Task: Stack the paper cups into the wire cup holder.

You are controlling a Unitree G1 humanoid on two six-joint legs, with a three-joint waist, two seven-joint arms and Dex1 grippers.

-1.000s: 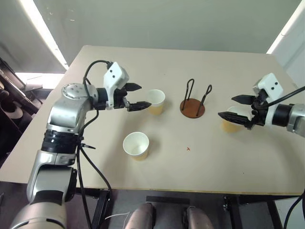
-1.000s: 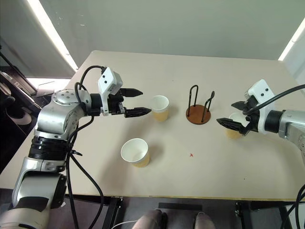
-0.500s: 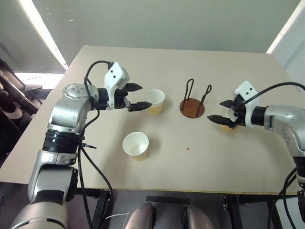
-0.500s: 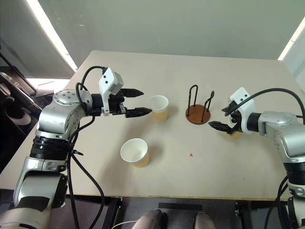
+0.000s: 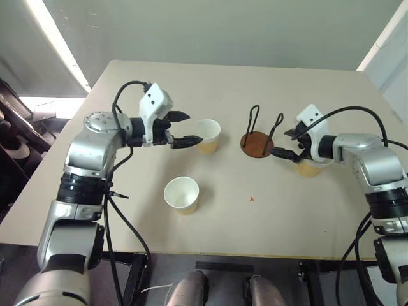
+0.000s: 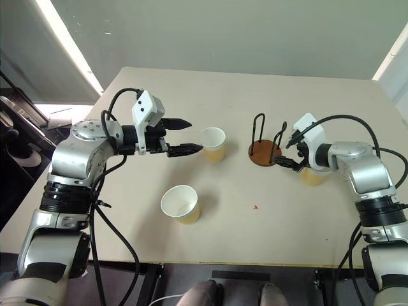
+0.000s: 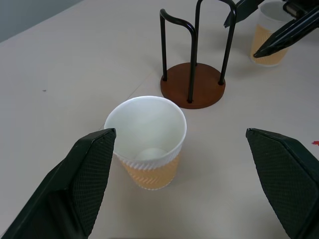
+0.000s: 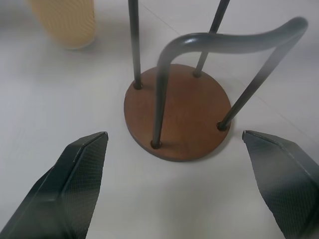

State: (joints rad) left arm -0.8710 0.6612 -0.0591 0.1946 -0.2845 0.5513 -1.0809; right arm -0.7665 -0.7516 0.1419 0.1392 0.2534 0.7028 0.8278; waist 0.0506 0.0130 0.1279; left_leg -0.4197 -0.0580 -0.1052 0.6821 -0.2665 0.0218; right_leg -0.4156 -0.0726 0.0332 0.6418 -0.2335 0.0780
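Three tan paper cups stand upright on the table. One cup [image 5: 208, 135] sits just ahead of my left gripper [image 5: 193, 127], which is open and level with it, its fingers apart from the cup [image 7: 147, 144]. A second cup [image 5: 182, 194] stands near the front. The third cup [image 5: 310, 168] is partly hidden under my right hand. The wire cup holder [image 5: 257, 144] stands empty in the middle, two black loops on a brown disc [image 8: 177, 117]. My right gripper [image 5: 280, 145] is open at the holder's right side, pointing at it [image 8: 174, 135].
The beige table [image 5: 306, 217] ends at a front edge near me, with dark floor and furniture off its left side. A small red speck [image 5: 252, 198] lies on the tabletop in front of the holder.
My right gripper has moved left, past the third cup and up to the holder's right side, still open. The left arm and all the cups stayed put.
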